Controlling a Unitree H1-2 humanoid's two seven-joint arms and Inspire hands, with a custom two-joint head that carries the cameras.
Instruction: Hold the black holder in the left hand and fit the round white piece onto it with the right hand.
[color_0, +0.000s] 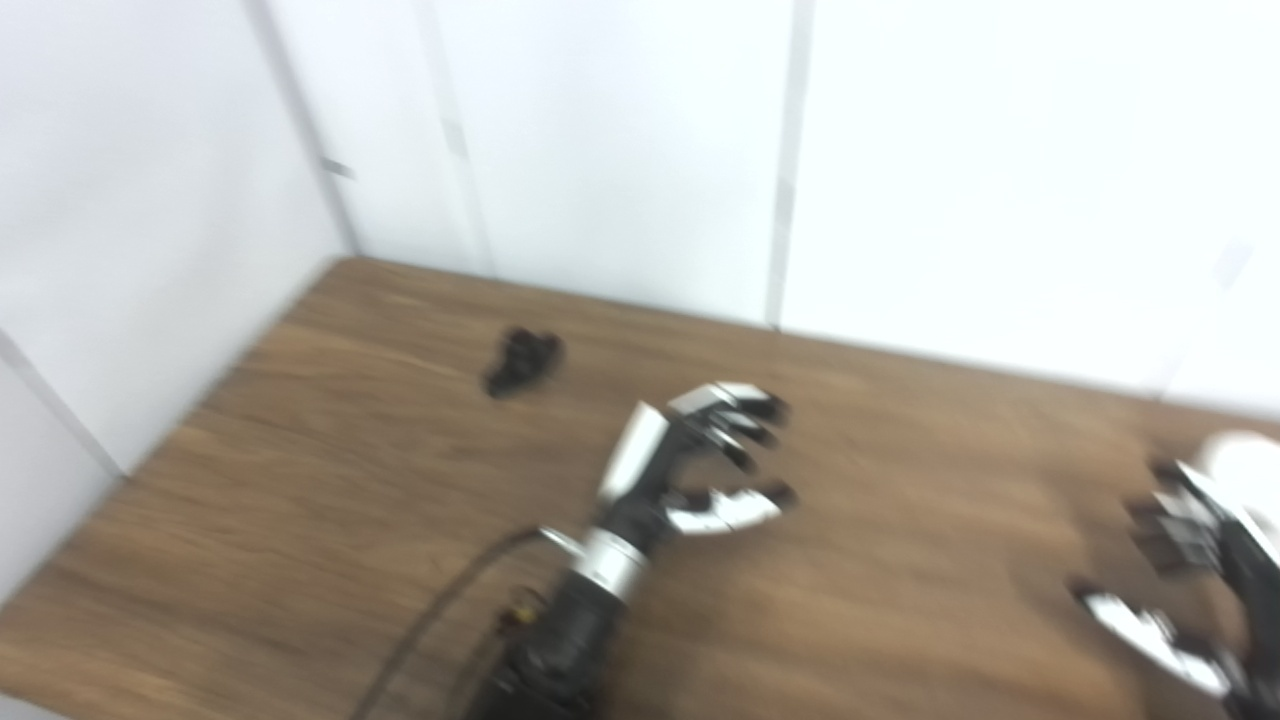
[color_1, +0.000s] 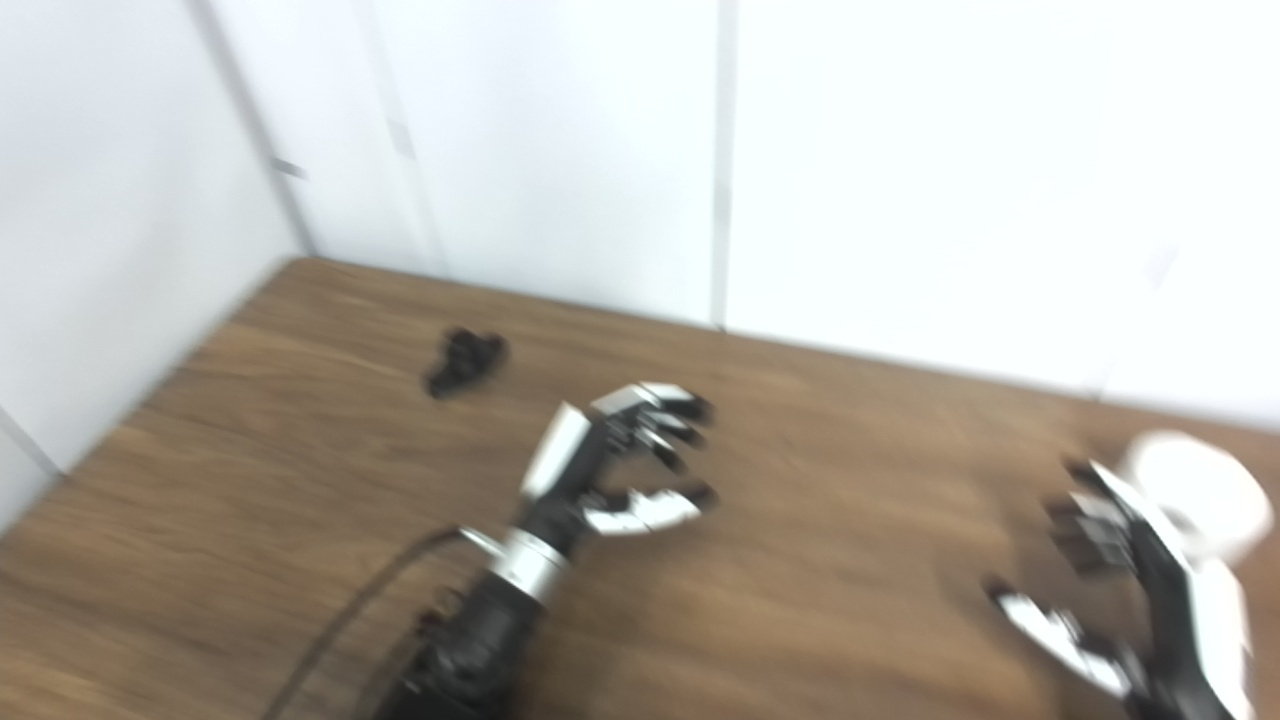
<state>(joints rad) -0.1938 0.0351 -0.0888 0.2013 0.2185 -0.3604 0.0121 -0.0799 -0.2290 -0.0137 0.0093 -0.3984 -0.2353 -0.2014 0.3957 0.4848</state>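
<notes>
Bench (color_0: 330, 520): a brown wood-grain top set into a corner of white wall panels; both views are motion-blurred, so fine detail is lost.

Black holder (color_0: 522, 362): lies on the bench toward the far left, well apart from both hands; nothing grips it, so the holding step is judged not yet begun.

Left hand (color_0: 690, 462): hovers near the bench's middle, palm turned right, fingers (color_0: 745, 410) curled loosely with a clear gap to the thumb; it holds nothing. The holder sits up and to its left, so the hand must probably travel that way to grasp it.

Round white piece (color_1: 1195, 505): sits at the far right of the bench, just behind the right hand; whether it touches the hand cannot be told through the blur.

Right hand (color_1: 1120, 580): spread open beside the white piece, fingers and thumb wide apart, holding nothing; its nearness suggests it is placed ready to pick the piece up.

Cable (color_0: 430, 620): a dark lead trails from the left wrist toward the bottom edge.

Task stage: judged early, with both parts resting apart on the bench.
</notes>
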